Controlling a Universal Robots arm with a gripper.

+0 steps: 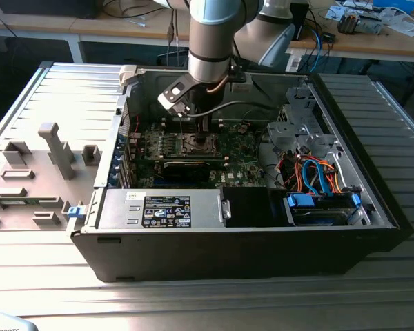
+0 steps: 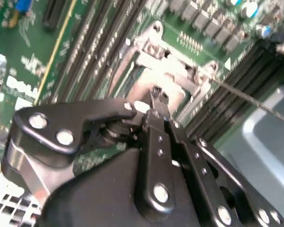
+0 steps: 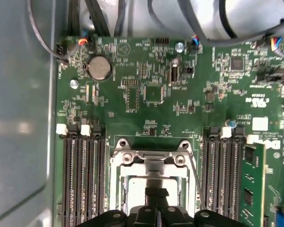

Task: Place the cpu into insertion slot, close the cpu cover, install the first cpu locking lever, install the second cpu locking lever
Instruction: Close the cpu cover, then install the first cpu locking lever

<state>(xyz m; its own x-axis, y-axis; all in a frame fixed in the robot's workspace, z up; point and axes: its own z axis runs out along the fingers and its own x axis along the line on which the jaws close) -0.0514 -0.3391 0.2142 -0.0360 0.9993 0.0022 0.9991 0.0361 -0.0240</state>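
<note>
1. Arm (image 1: 210,34) hangs into the open case (image 1: 228,255) in the exterior view. Its gripper (image 1: 203,134) is right down at the slot (image 1: 196,145) in the middle of the green board (image 1: 245,148). The case lies on a ribbed metal table (image 1: 193,296), with a grey power supply (image 1: 159,210) along its near wall.

2. Second wrist view, close in: the gripper (image 2: 156,94) has its black fingers pinched together, with no gap and nothing between them. The tips point at the pale top of the cpu (image 2: 173,85), which sits inside the slot. Whether they touch it, I cannot tell. The silver cover (image 2: 151,47) lies around the cpu. A thin wire lever (image 2: 248,98) runs out from the cover's corner across the black memory slots (image 2: 227,56).

3. First wrist view, looking along the board: the gripper (image 3: 156,193) is drawn shut to one narrow dark tip over the cpu (image 3: 135,189). The cpu lies flat in the slot, framed by the cover (image 3: 151,158). The lever (image 3: 195,170) slants down beside the cover's edge. Memory slots (image 3: 83,175) flank the socket on both sides. A round coin battery (image 3: 99,67) sits well apart, farther up the board.
</note>
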